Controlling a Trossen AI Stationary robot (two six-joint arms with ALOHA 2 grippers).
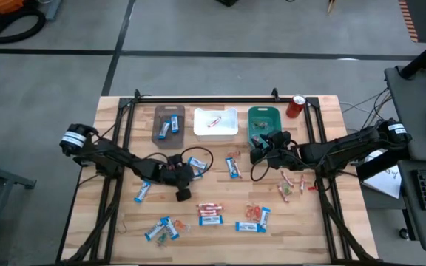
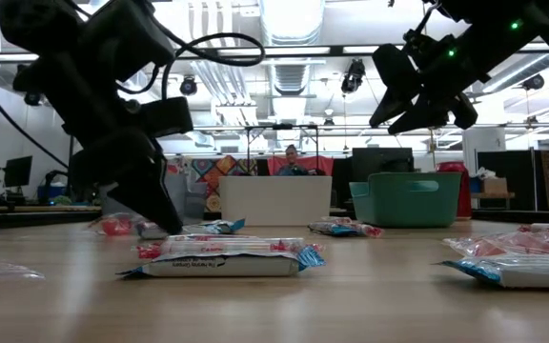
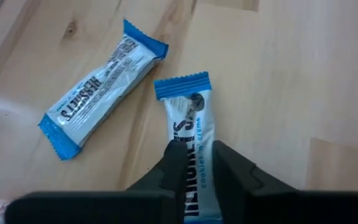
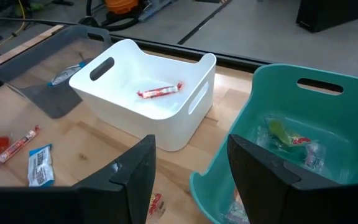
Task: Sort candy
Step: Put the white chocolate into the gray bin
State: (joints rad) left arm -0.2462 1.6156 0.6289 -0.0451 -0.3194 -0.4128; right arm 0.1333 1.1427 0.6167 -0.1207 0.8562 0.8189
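Wrapped candy lies scattered over the wooden table [image 1: 220, 236]. My left gripper [image 3: 194, 165] is down at the table in its left middle [image 1: 183, 193], shut on a blue-and-white bar [image 3: 188, 124]. A second blue-and-white bar [image 3: 101, 87] lies flat just beside it. My right gripper [image 4: 191, 168] hangs open and holds nothing, above the table just in front of the teal bin [image 1: 264, 122]. In the low view the left gripper [image 2: 155, 214] reaches the tabletop and the right gripper [image 2: 417, 105] stays high. My left gripper pinches the blue-and-white bar by its two long edges [image 3: 191, 155], near the end closest to the wrist. The fingers [image 3: 173, 165] slant down from the table's left, one on each side. The bar lies flat on the wood and runs to the right from the fingers.
At the far edge stand a grey bin [image 1: 168, 123] holding blue bars, a white bin [image 1: 215, 123] holding one red-and-white piece [image 4: 159, 91], the teal bin, and a red soda can [image 1: 296, 106]. More candy lies near the front [image 1: 209, 214] and at the right [image 1: 291, 185].
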